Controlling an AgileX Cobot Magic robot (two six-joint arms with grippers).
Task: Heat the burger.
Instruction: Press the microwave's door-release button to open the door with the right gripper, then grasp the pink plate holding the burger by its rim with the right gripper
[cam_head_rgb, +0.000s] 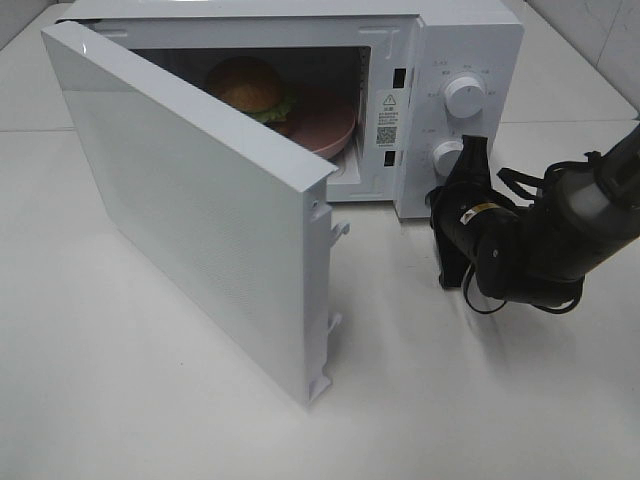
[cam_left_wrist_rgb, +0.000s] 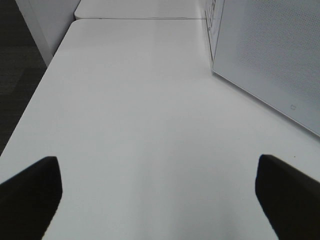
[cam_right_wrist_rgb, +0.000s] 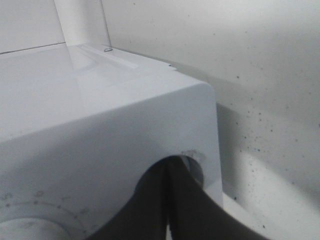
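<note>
The burger (cam_head_rgb: 250, 88), with a golden-brown bun and green lettuce, sits on a pink plate (cam_head_rgb: 325, 125) inside the white microwave (cam_head_rgb: 470, 40). The microwave door (cam_head_rgb: 190, 200) stands wide open, swung out to the left. My right gripper (cam_head_rgb: 468, 150) is at the control panel, right beside the lower knob (cam_head_rgb: 446, 155). In the right wrist view its fingers (cam_right_wrist_rgb: 150, 210) are pressed together against the panel, and the gripper (cam_right_wrist_rgb: 169, 200) looks shut. My left gripper (cam_left_wrist_rgb: 157, 165) is open and empty over the bare table; it does not show in the exterior view.
The upper knob (cam_head_rgb: 465, 95) is above the right gripper. The open door's outer face (cam_left_wrist_rgb: 270, 55) is to one side of the left gripper. The white table (cam_head_rgb: 480, 400) extends in front; its edge and dark floor (cam_left_wrist_rgb: 20, 75) show in the left wrist view.
</note>
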